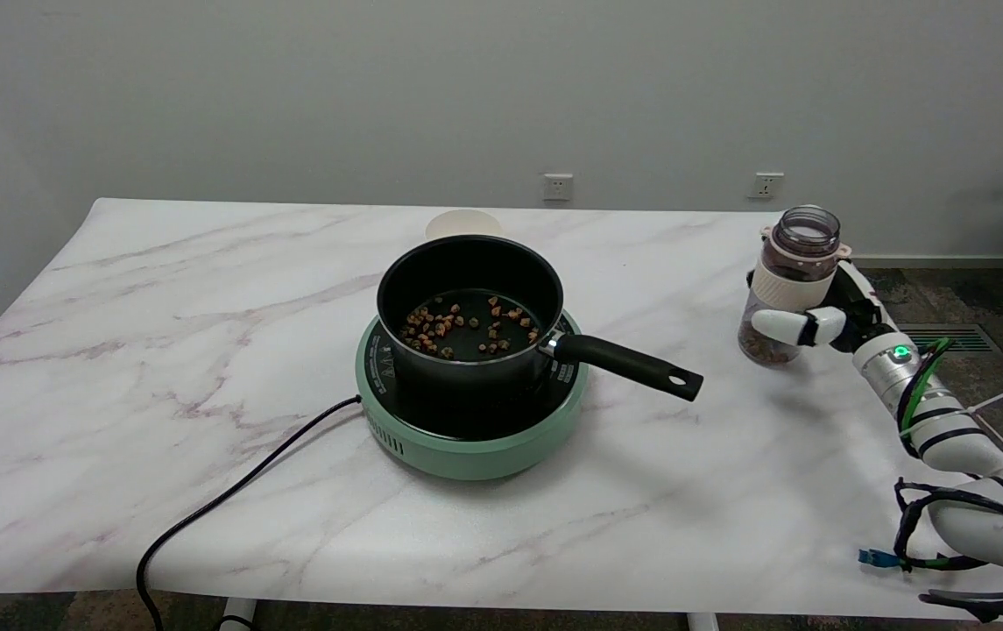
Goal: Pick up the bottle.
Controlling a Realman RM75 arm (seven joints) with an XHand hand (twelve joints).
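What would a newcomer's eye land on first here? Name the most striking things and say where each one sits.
First, the black pot at the table's centre, sitting on a mint-green hotplate, with small brown pieces scattered on its bottom and its handle pointing right. Next, at the table's right edge, the right hand wraps around a clear bottle with a white band and some brown contents. A black cord trails from the hotplate off the front left edge.

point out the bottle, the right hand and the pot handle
bottle [803, 235]: head view, on its clear upper neck.
right hand [816, 320]: head view, on the white fingers wrapped round the bottle.
pot handle [632, 365]: head view, mid-length of the black handle.
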